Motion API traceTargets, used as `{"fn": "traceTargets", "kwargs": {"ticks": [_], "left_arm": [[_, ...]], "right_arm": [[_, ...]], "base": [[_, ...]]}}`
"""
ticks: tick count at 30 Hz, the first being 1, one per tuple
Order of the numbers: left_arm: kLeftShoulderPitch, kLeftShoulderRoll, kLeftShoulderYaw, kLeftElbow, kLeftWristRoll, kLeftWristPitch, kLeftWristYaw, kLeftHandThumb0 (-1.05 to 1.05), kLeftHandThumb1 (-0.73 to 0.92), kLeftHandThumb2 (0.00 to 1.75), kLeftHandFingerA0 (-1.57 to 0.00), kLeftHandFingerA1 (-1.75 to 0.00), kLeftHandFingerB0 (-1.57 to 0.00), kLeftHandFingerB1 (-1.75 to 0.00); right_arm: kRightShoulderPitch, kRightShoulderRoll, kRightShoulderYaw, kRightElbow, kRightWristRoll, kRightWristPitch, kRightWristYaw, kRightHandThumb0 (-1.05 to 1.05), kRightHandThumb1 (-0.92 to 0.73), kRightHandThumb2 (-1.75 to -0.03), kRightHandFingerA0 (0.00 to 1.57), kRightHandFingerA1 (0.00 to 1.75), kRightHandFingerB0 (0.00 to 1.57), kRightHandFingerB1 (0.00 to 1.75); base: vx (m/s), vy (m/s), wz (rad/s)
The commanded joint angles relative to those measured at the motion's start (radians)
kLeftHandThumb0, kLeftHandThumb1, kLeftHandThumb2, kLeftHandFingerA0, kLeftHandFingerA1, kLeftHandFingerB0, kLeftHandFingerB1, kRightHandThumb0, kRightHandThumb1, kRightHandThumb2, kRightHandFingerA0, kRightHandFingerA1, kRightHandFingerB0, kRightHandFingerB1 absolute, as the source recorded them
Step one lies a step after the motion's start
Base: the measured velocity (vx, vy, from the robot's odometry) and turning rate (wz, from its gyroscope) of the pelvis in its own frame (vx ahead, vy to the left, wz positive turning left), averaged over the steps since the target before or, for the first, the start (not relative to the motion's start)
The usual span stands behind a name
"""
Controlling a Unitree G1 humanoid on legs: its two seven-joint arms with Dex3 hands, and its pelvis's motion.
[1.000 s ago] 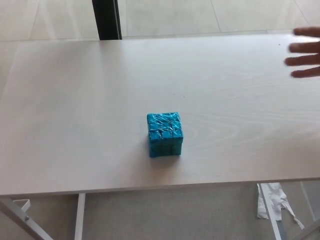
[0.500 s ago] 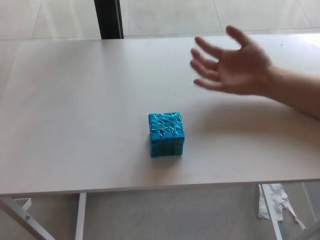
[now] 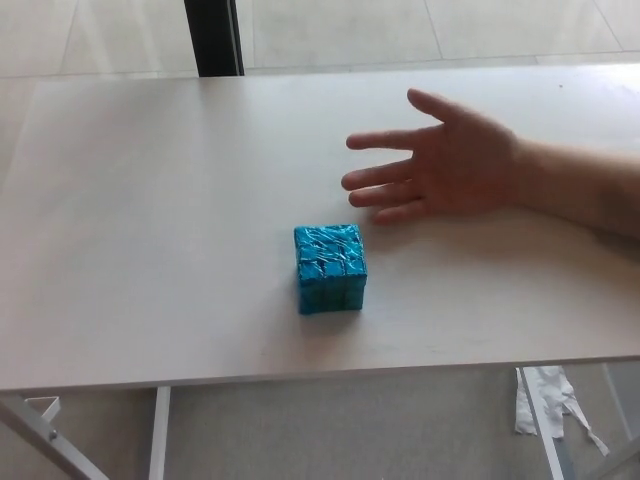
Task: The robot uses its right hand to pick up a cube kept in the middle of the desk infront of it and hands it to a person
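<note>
Neither robot hand shows in the head view, so nothing can be said of their fingers. A person's hand [image 3: 455, 165] reaches in from the right over the desk [image 3: 150, 220], palm up and flat, fingers spread and pointing left, holding nothing. The cube [image 3: 330, 268], blue and wrapped in shiny film, sits on the desk near the middle, just below and to the left of that hand's fingertips, close to them but not touching. No containers appear on the desk.
</note>
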Motion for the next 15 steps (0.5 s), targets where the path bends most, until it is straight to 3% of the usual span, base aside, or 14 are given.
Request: {"fn": "traceTargets", "kwargs": {"ticks": [1,2,3,4,10,11,12,13,14,15], "left_arm": [[0.0,0.018,0.007,0.0,-0.018,-0.037,-0.03,-0.64,0.45,0.85,-0.53,-0.62,-0.48,-0.54],[-0.001,0.019,0.008,-0.001,-0.019,-0.035,-0.031,-0.64,0.45,0.85,-0.53,-0.62,-0.48,-0.54],[-0.002,0.02,0.006,-0.001,-0.017,-0.035,-0.032,-0.65,0.58,0.57,-0.6,-0.53,-0.52,-0.41],[-0.003,0.021,0.003,0.0,-0.013,-0.035,-0.032,-0.65,0.58,0.57,-0.6,-0.53,-0.52,-0.41],[-0.003,0.018,-0.007,0.005,-0.001,-0.057,-0.024,-0.66,0.59,0.58,-0.6,-0.53,-0.52,-0.41],[-0.007,0.015,-0.005,0.011,-0.002,-0.05,-0.02,-0.68,0.45,0.86,-0.53,-0.61,-0.47,-0.54],[-0.012,0.015,-0.006,0.015,0.0,-0.04,-0.013,-0.66,0.57,0.58,-0.6,-0.52,-0.52,-0.4],[-0.011,0.014,0.0,0.016,-0.007,-0.047,-0.022,-0.65,0.57,0.58,-0.59,-0.52,-0.52,-0.41],[-0.012,0.015,0.003,0.016,-0.011,-0.047,-0.029,-0.66,0.44,0.85,-0.54,-0.62,-0.48,-0.54],[-0.013,0.015,-0.001,0.017,-0.005,-0.049,-0.023,-0.65,0.57,0.58,-0.61,-0.53,-0.54,-0.42]], "right_arm": [[-0.278,0.124,0.456,-0.29,-0.245,0.238,0.022,-0.73,-0.45,-0.81,0.16,0.5,0.15,0.4],[-0.284,0.128,0.466,-0.285,-0.251,0.238,0.019,-0.73,-0.45,-0.81,0.16,0.5,0.15,0.4],[-0.294,0.136,0.488,-0.283,-0.27,0.253,0.015,-0.75,-0.57,-0.58,0.17,0.42,0.21,0.28],[-0.306,0.145,0.513,-0.28,-0.294,0.27,0.013,-0.75,-0.57,-0.58,0.17,0.42,0.21,0.28],[-0.386,0.152,0.675,-0.211,-0.434,0.314,0.044,-0.75,-0.59,-0.59,0.17,0.47,0.19,0.31],[-0.402,0.16,0.725,-0.17,-0.479,0.301,0.047,-0.77,-0.58,-0.59,0.22,0.46,0.23,0.31],[-0.41,0.165,0.755,-0.132,-0.511,0.27,0.035,-0.78,-0.58,-0.59,0.23,0.47,0.24,0.32],[-0.417,0.161,0.781,-0.121,-0.531,0.282,0.042,-0.78,-0.59,-0.59,0.23,0.47,0.23,0.33],[-0.423,0.163,0.806,-0.097,-0.55,0.267,0.041,-0.78,-0.46,-0.86,0.22,0.56,0.18,0.45],[-0.434,0.16,0.835,-0.076,-0.568,0.271,0.053,-0.8,-0.47,-0.88,0.21,0.57,0.15,0.46]], "base": [[0.0,0.0,0.0],[0.0,0.0,0.0],[0.0,0.0,0.0],[0.0,0.0,0.0],[0.0,0.0,0.0],[0.0,0.0,0.0],[0.0,0.0,0.0],[0.0,0.0,0.0],[0.0,0.0,0.0],[0.0,0.0,0.0]]}}
